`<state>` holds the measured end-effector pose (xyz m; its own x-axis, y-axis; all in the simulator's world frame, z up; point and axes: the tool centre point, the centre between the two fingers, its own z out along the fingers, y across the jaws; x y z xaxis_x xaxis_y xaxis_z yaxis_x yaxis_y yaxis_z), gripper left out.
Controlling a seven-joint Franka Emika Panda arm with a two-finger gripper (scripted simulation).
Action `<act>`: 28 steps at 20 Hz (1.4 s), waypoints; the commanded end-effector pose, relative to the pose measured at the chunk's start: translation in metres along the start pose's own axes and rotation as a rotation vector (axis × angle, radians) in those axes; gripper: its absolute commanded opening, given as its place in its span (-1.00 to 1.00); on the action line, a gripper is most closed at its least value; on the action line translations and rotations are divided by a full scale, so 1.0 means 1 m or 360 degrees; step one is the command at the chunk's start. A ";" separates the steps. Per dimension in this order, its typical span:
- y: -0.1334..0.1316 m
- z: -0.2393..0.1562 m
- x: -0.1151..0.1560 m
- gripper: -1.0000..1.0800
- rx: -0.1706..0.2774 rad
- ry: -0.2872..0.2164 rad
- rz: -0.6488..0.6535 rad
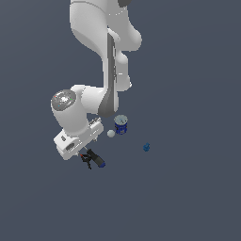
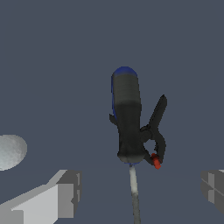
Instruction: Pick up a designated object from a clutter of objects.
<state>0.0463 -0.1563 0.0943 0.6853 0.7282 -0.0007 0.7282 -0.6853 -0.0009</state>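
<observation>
Clearly we were at the approach step, nothing grasped yet. Our end effector (image 2: pixel 138 188) hung low over the desk (image 1: pixel 188 197) with its fingers (image 2: pixel 59 192) spread wide apart and holding nothing; in the wrist view both pads framed the thin grey shaft, which ran between them without touching either.

The screwdriver (image 2: pixel 127 118) lay flat on the desk, black handle with the blue rounded end pointing away from the end effector. In the exterior view it sat just below the arm's hand, toward the exterior view's left of the clutter (image 1: pixel 122 136), shaft partly hidden by the hand. The black clamp (image 2: pixel 155 135) with the red tip lay right against the handle, apparently touching it on one side; we could not tell whether it overlapped underneath.

The can (image 1: pixel 121 124) stood upright well apart from the tool, farther back, with the white ball (image 1: pixel 110 133) just beside it. The small blue piece (image 1: pixel 146 147) sat alone on the exterior view's right.

We judged the next move needed the fingers brought over the thick handle, not the thin shaft, then lowered and closed. The risk we saw was the clamp: one finger had to come down in the tight spot beside it, and it could get pinched or dragged along. The handle being round, a centred squeeze looked necessary so it would not roll out.
</observation>
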 end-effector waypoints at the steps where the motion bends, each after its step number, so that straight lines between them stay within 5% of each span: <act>1: 0.001 0.001 0.000 0.92 -0.0001 0.0001 -0.0009; 19: 0.001 0.051 -0.001 0.92 -0.0001 0.0001 -0.0009; 20: 0.001 0.051 -0.001 -1.00 -0.0001 0.0001 -0.0009; 28: 0.001 0.051 -0.001 -1.00 -0.0001 0.0001 -0.0009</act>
<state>0.0463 -0.1571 0.0430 0.6813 0.7320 -0.0001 0.7320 -0.6813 -0.0002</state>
